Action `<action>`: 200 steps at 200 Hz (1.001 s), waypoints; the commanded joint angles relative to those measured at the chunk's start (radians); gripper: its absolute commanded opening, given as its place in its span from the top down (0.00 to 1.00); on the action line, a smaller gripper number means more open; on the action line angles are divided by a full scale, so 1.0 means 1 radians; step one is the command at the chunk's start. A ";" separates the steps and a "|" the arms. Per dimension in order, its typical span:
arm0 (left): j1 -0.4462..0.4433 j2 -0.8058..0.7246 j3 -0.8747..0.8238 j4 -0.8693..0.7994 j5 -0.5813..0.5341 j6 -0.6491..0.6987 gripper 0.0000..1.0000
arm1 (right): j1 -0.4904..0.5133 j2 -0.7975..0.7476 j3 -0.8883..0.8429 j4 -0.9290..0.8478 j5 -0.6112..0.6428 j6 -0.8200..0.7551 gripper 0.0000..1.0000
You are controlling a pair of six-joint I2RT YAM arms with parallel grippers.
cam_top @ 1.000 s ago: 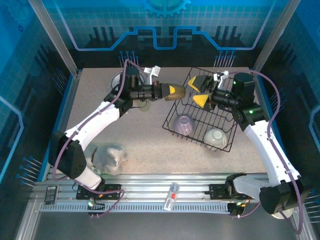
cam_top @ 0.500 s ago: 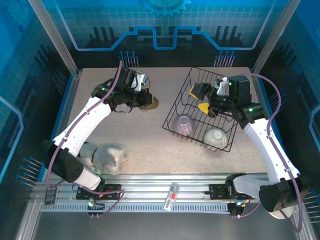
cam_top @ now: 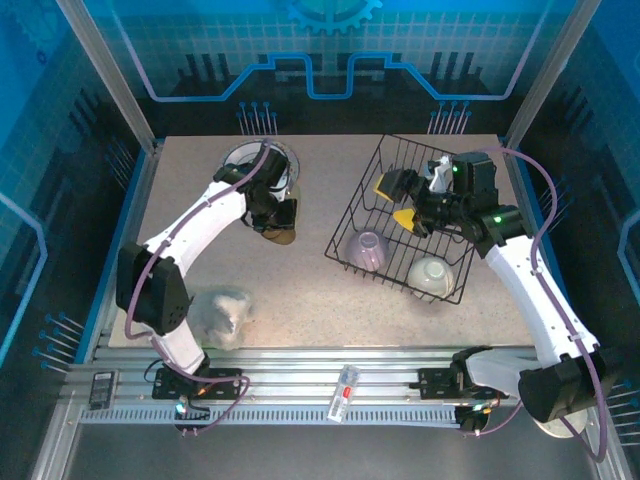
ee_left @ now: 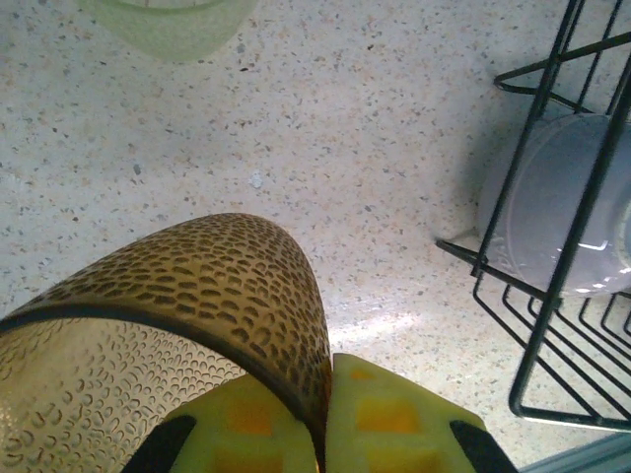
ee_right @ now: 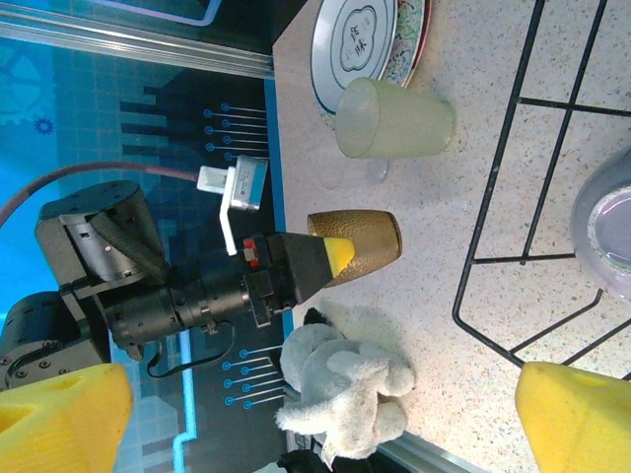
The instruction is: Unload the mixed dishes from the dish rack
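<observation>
right wrist | brown cup upright, mouth up | left fingers pinch rim

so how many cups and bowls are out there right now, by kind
cups: 2 (brown cup, pale cup)
bowls: 2 (lilac bowl, white bowl)
total: 4
</observation>
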 commanded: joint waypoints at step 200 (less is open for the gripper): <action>0.029 0.186 0.015 0.001 -0.116 0.044 0.93 | 0.001 0.014 -0.013 0.025 -0.007 0.006 0.00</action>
